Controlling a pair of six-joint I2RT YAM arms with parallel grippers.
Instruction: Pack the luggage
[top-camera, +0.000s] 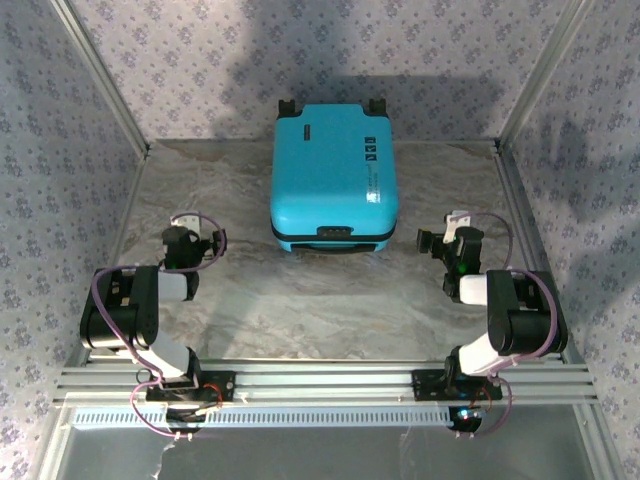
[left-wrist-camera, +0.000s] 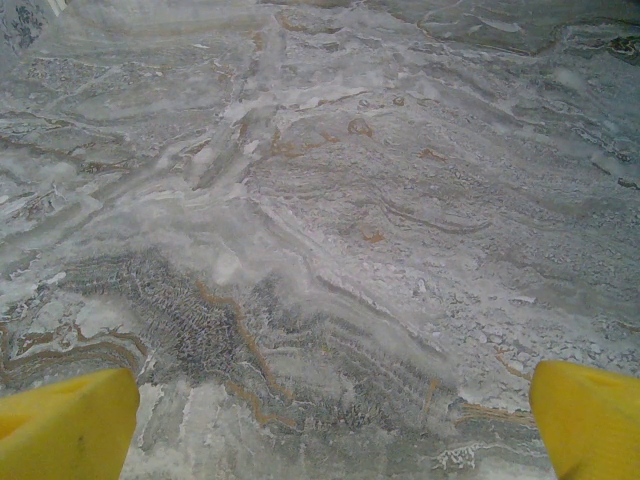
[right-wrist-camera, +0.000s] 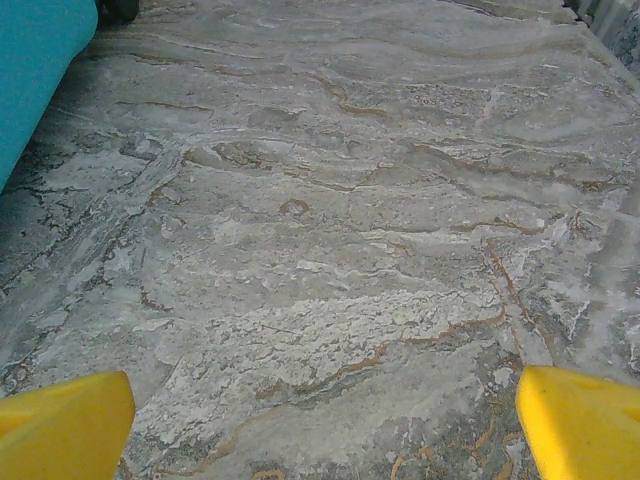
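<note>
Your suitcase (top-camera: 335, 175) lies flat and closed on the worktop (top-camera: 300, 300), in the middle toward the far side, with its turquoise shell facing up. Its two black wheels (top-camera: 287, 106) point at the back wall (top-camera: 300, 50), and the black handle (top-camera: 335, 231) on its near edge faces the arm bases. A few small stickers (top-camera: 371, 150) sit on the right half of the shell. To the near left of the suitcase you have the left arm (top-camera: 130, 310), folded, its wrist end aimed at the far side and well apart from the shell. The right arm (top-camera: 510, 310) stands much the same way on the near right, its wrist end near the suitcase's near right corner but not touching it. In the left wrist view, the left fingers (left-wrist-camera: 70, 425) show as yellow tips in the two bottom corners. They stand wide apart and hold nothing, with bare grey marbled worktop (left-wrist-camera: 320, 250) between and ahead of them. In the right wrist view, the right fingers (right-wrist-camera: 580, 420) stand just as wide and hold nothing over the same veined surface (right-wrist-camera: 330, 250). There the suitcase's turquoise side (right-wrist-camera: 35, 70) fills the upper left corner, ahead and off to the left, not between the tips. Both arm bases sit on a metal rail (top-camera: 320, 385) along the near edge.
</note>
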